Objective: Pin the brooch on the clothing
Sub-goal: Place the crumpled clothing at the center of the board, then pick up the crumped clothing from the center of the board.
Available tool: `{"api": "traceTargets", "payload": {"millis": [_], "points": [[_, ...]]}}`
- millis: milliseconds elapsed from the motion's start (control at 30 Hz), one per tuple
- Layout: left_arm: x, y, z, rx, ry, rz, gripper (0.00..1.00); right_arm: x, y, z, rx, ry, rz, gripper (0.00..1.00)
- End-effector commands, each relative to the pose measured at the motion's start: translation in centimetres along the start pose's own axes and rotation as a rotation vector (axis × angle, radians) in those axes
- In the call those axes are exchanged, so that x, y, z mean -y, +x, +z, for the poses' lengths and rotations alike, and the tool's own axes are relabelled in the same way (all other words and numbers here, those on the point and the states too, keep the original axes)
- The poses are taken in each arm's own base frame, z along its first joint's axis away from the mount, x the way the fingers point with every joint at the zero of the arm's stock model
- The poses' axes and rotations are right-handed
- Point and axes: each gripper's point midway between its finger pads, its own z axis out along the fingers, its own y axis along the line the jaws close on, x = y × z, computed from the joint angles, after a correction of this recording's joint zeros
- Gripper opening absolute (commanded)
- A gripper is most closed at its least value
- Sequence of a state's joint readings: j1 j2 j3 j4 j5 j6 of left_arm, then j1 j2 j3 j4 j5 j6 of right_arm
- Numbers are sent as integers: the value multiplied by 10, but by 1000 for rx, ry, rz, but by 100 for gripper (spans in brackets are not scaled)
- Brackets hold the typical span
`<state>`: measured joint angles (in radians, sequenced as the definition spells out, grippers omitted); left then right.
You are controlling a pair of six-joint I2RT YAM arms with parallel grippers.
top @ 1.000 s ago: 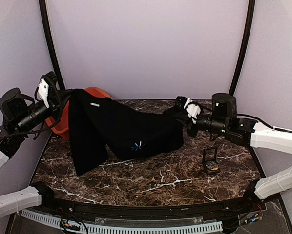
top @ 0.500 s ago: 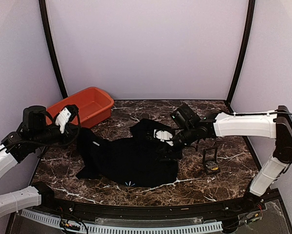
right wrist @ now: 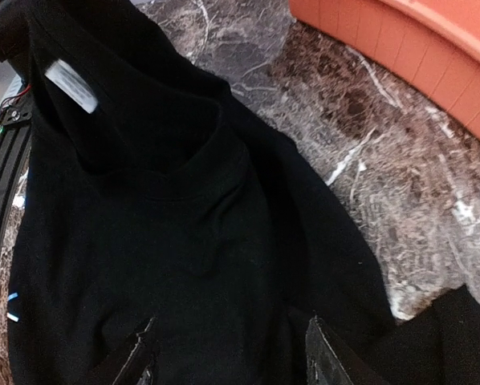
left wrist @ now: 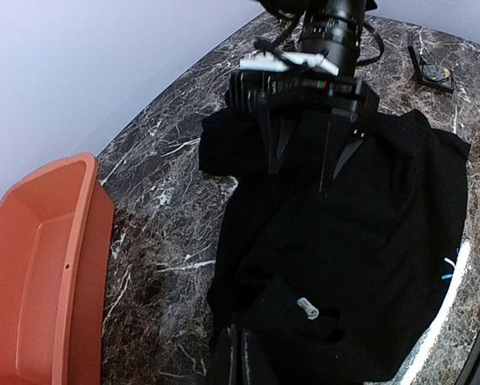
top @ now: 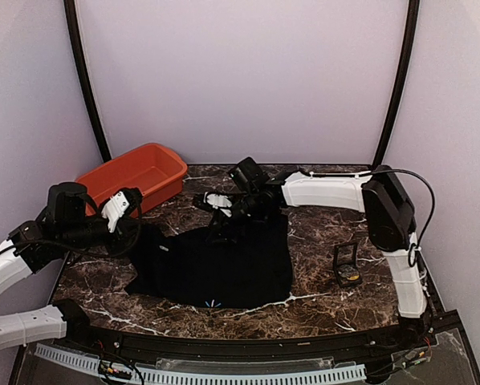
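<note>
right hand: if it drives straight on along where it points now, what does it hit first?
The black T-shirt. The right hand, open, points at the cloth lying right ahead of its tips; nothing else shows between. Depth is hard to judge.

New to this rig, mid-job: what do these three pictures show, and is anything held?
Two white robot arms, each ending in a two-finger gripper, work on a dark marble table. One picture looks down from above; the other two come from wrist cameras. A black short-sleeved T-shirt lies crumpled there, an orange plastic tub stands far left, and a small open black hinged case holding a yellowish disc, probably the brooch, sits right. The left gripper is shut, seemingly pinching the shirt's edge; the right gripper hangs open over it, holding nothing.
</note>
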<state>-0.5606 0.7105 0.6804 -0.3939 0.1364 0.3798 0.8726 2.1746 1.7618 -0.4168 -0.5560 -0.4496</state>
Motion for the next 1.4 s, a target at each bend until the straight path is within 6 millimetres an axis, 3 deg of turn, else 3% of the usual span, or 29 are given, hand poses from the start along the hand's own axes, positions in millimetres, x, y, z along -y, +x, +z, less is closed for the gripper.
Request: {"api": "traceTargets", "payload": {"millis": [0,300,567,733,1033,1300,1367], "points": [[-3,3,-3,9,-35,16,1,-5,6,25,-4,-103,57,60],[-3,3,-2,11,-41,17,1,-6,17,46,-2,-170,91,52],[-4,4,-2,9,-48,17,1,-13,15,48,19,-220,99,22],[-4,4,-1,8,-46,16,1,-2,19,50,-5,-166,100,31],[-4,3,-2,11,-45,17,1,10,28,57,-27,-134,125,32],[-4,4,-2,17,-48,15,1,0,31,57,-20,-193,126,22],[-4,4,-3,18,-49,14,1,-1,32,56,-20,-203,131,15]]}}
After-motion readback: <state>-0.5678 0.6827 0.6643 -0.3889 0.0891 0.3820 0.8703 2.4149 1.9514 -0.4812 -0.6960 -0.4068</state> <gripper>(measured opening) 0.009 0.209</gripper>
